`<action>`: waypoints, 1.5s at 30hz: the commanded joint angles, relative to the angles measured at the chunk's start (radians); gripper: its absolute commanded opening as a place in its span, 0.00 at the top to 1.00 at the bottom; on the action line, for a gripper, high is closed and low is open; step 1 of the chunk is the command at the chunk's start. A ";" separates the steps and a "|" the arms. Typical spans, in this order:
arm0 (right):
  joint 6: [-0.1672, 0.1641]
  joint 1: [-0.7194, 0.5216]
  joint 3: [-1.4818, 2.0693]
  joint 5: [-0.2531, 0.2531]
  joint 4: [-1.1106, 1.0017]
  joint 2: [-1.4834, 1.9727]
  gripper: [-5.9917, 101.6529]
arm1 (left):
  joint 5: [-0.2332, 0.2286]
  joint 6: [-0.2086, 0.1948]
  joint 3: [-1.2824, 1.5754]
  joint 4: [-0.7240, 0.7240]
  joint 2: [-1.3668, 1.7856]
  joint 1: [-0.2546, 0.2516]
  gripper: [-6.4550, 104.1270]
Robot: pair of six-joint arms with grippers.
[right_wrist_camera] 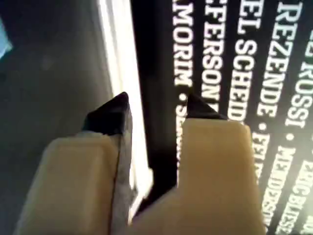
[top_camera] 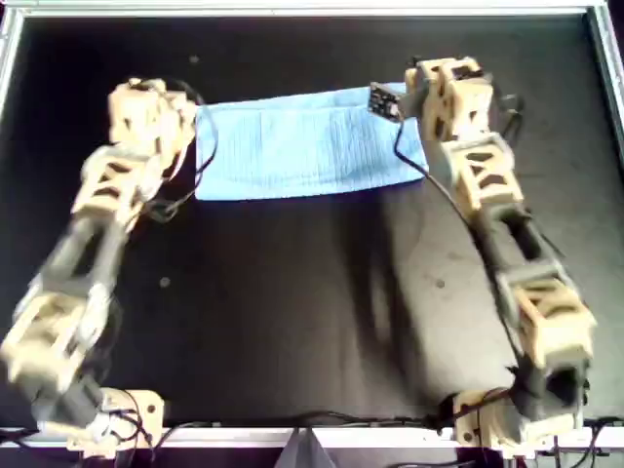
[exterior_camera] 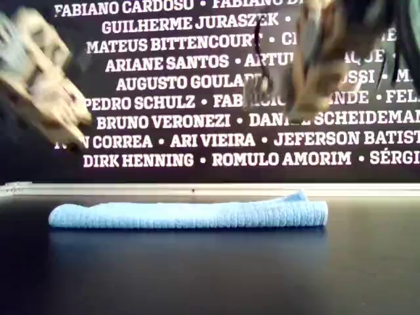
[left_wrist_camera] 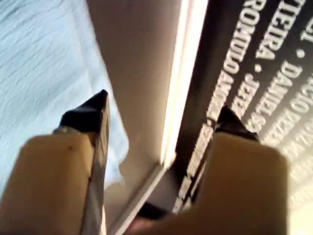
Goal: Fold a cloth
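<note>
The cloth (top_camera: 307, 144) lies folded into a strip at the far side of the black table (top_camera: 292, 312), near its metal rim (exterior_camera: 197, 189). Left gripper (left_wrist_camera: 161, 110) gapes wide and empty, right gripper (right_wrist_camera: 156, 105) narrower, also empty. Only the exterior view shows the name-covered wall (exterior_camera: 197, 98) square on.

table (top_camera: 292, 322) bare beside folded cloth (top_camera: 307, 144).
</note>
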 commanded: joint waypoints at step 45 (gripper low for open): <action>0.046 -0.144 1.712 -0.046 -0.305 1.192 0.51 | 0.011 -0.011 1.532 -0.098 1.407 0.011 0.23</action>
